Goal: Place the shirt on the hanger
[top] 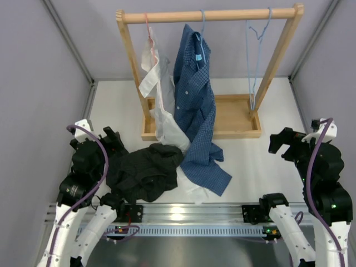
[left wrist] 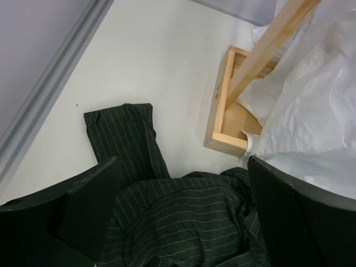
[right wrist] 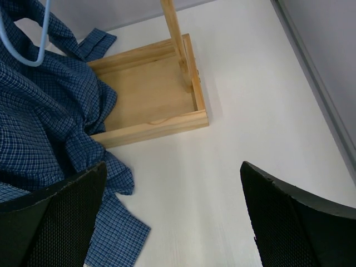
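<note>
Shirt (top: 144,172) crumpled on the bench (top: 250,161) beneath the spread left tool (left wrist: 186,189), hanger (top: 253,83) at the rail's (top: 222,15) right end, right tool (right wrist: 172,217) likewise spread: best to pinch the collar, not a sleeve.

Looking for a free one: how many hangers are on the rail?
3: pink hanger at the left holding the white garment, a blue hanger at centre inside the blue checked shirt, and the empty light-blue hanger at the right.
</note>
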